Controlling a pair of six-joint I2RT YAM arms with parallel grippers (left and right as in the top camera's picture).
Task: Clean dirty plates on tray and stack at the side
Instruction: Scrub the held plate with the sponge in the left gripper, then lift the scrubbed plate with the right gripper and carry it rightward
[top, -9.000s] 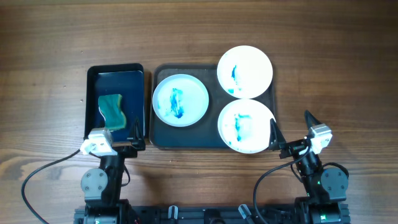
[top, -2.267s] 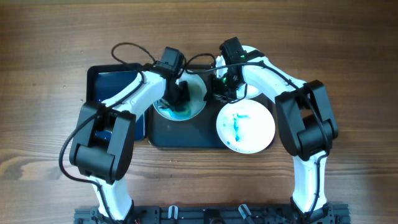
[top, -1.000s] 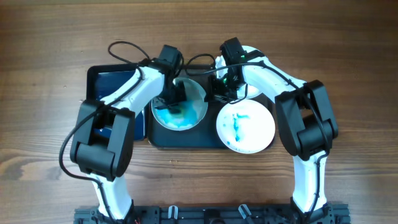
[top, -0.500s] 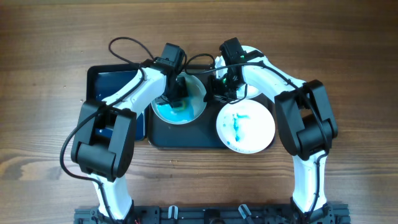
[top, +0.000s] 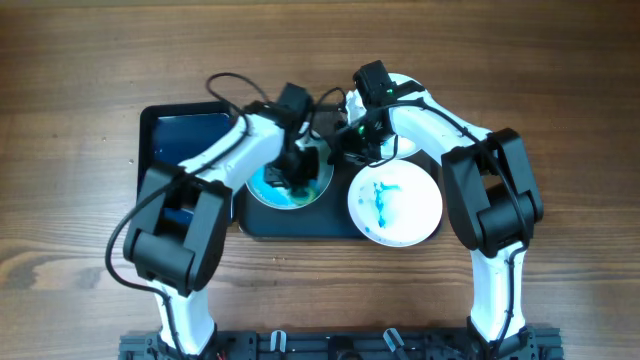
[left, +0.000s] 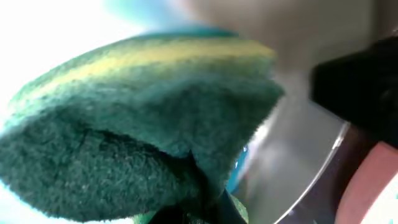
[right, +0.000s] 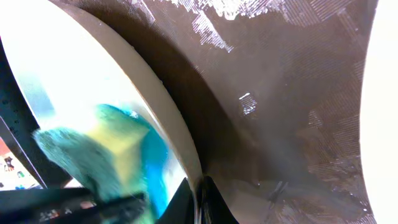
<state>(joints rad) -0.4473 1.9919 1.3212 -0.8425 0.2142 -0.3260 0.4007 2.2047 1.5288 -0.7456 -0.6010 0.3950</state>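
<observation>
Three white plates lie on the dark tray (top: 300, 225). The left plate (top: 272, 190) is smeared blue. My left gripper (top: 298, 170) is shut on a green sponge (left: 137, 124) and presses it onto that plate. My right gripper (top: 345, 145) is shut on the same plate's right rim; in the right wrist view its jaws (right: 200, 194) pinch the rim, with the plate (right: 81, 81) and the sponge (right: 106, 155) beyond. The front right plate (top: 395, 203) shows blue streaks. The back right plate (top: 405, 150) is mostly hidden under my right arm.
A black tub (top: 185, 135) with blue liquid stands left of the tray, partly under my left arm. Both arms arch over the tray from the front. Bare wooden table (top: 560, 80) surrounds everything. Another plate's white edge (right: 387, 124) shows at the right of the right wrist view.
My left gripper has dragged the sponge rightward and toward the front across the left plate, spreading the blue smear. My right gripper has stayed on the rim.
</observation>
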